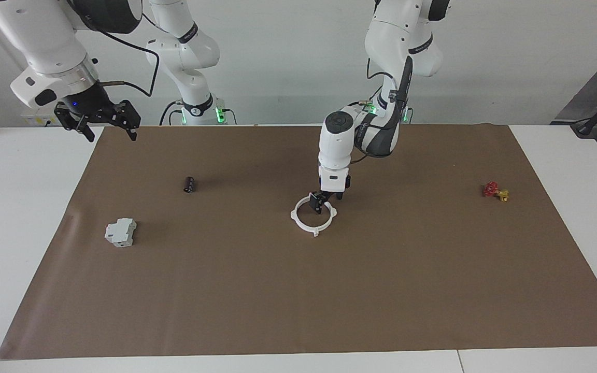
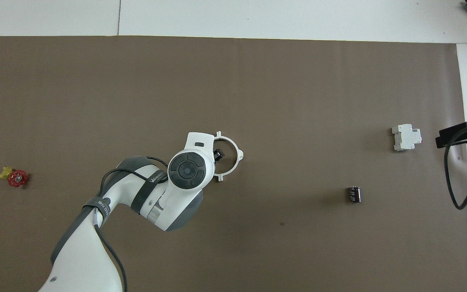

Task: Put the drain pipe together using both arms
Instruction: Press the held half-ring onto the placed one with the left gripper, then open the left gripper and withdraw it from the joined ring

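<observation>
Hovering my left gripper [image 1: 325, 201], fingers spread and empty, over the robot-side rim of the drain pipe [image 1: 312, 223], joined flat mid-mat directly below. My right gripper [image 1: 102, 120], also spread, waits well apart, so the left is nearer.
</observation>
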### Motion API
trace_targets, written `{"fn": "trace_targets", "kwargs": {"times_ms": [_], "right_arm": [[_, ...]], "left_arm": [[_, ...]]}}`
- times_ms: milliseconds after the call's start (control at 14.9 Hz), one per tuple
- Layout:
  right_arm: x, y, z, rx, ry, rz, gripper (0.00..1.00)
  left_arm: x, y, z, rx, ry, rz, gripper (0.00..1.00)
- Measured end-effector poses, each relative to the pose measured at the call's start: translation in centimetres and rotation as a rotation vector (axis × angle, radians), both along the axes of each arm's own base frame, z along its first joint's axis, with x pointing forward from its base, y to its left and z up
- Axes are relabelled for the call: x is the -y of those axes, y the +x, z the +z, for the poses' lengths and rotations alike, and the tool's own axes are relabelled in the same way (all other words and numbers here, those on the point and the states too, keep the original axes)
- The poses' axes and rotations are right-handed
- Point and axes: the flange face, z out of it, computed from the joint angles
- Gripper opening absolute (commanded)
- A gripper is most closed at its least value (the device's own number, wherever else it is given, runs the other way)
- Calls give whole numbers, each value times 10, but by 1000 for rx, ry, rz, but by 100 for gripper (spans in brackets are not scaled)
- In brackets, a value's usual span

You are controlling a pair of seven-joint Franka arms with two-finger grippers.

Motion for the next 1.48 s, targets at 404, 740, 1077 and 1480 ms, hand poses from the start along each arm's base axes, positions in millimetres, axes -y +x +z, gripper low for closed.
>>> {"fn": "trace_targets", "kwargs": {"times_ms": [404,740,1077,1480], "right_arm": [[0,0,0,0,0,0,100],[0,0,0,0,0,0,100],[0,0,0,0,0,0,100],[0,0,0,0,0,0,100]], "left_arm": [[6,20,38,-17,24,17,100],[-16,34,97,-11,25,42,100],[-96,45,193,-67,68,-80,100],[-251,58,287,-80,75,-255,100]]}}
